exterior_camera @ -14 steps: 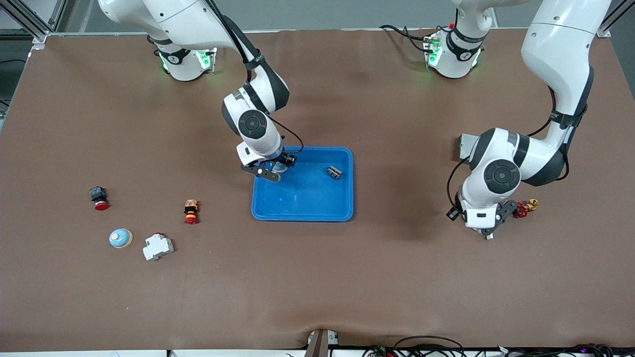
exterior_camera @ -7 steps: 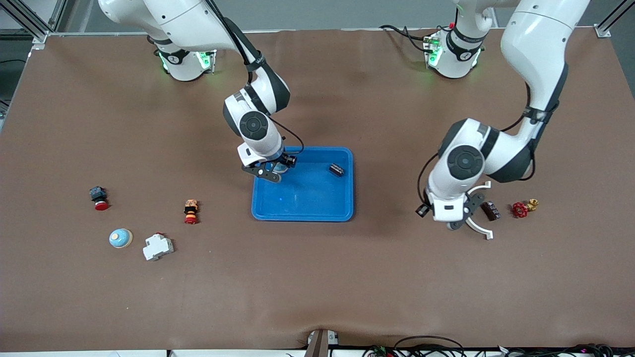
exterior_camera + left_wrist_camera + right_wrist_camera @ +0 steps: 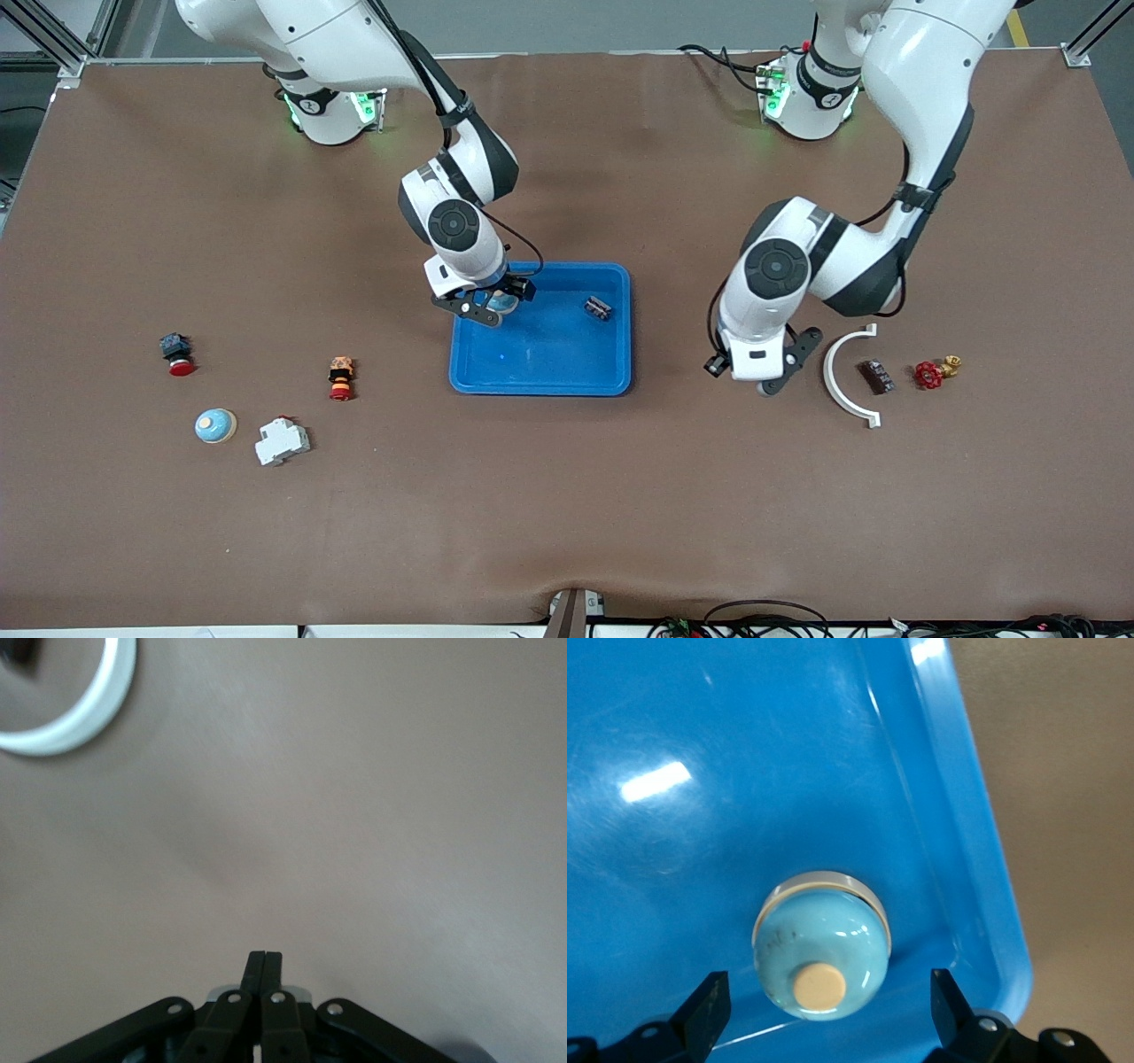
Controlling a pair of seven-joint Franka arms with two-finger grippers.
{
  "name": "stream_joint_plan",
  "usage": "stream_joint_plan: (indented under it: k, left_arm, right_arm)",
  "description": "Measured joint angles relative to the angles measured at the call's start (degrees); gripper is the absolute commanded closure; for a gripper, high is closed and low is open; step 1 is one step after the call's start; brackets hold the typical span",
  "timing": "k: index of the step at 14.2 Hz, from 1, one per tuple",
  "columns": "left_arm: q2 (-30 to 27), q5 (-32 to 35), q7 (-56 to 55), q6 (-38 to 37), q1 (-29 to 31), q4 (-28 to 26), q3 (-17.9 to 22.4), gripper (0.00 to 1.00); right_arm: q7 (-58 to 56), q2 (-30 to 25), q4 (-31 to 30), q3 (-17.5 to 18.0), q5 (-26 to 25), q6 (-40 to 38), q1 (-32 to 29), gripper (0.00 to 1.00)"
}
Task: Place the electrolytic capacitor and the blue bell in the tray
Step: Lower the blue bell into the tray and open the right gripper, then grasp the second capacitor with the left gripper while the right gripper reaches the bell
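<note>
On the brown table [image 3: 567,496], reading the front view as a clock face centred on the blue tray [image 3: 540,372], the job looks all but finished. The blue bell [image 3: 819,943] lies inside the tray at its ten o'clock corner, just beside the raised rim, dome and tan button facing up. The right claw [image 3: 485,307] hangs low over that same corner with its fingers [image 3: 709,1001] spread wide on either side of the bell. As far as I can see neither touches it, so the bell rests on the tray floor by its own weight.

Toward two o'clock inside the tray lies a small dark part that I take to be the capacitor [image 3: 598,307], near the rim and well apart from the bell.

The left claw [image 3: 772,377] is over bare table out at about three o'clock from the tray, its fingers pressed together on nothing, between the tray and a white curved piece [image 3: 840,398].

By my reckoning both parts are where they belong, and all that is left is for the right arm to lift clear without nudging the bell. A second bell-like dome [image 3: 215,426] sits on the table off at eight o'clock, untouched.
</note>
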Motion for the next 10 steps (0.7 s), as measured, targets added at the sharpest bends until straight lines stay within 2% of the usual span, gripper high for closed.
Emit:
stream_joint_plan:
  k: [3, 6, 8, 10]
  left_arm:
    - [-0.01, 0.02, 8.89, -1.12, 5.34, -0.06, 0.22, 1.0]
    - [-0.02, 0.47, 17.93, -1.94, 10.7, -0.81, 0.35, 1.0]
    - [0.01, 3.73, 22.19, -2.03, 14.55, -2.2, 0.4, 1.0]
    - [0.17, 7.33, 25.42, -2.02, 18.59, -3.84, 0.4, 1.0]
  right_arm:
    - [-1.33, -2.86, 1.97, -0.96, -0.02, -8.51, -0.9, 0.0]
    - [-9.99, -7.82, 4.11, -1.44, -0.03, -19.06, -5.5, 0.0]
    - [-17.42, -10.82, 4.67, -1.64, -0.5, -23.4, -9.35, 0.0]
    - [-24.4, -13.11, 4.74, -1.84, -3.63, -26.13, -12.55, 0.0]
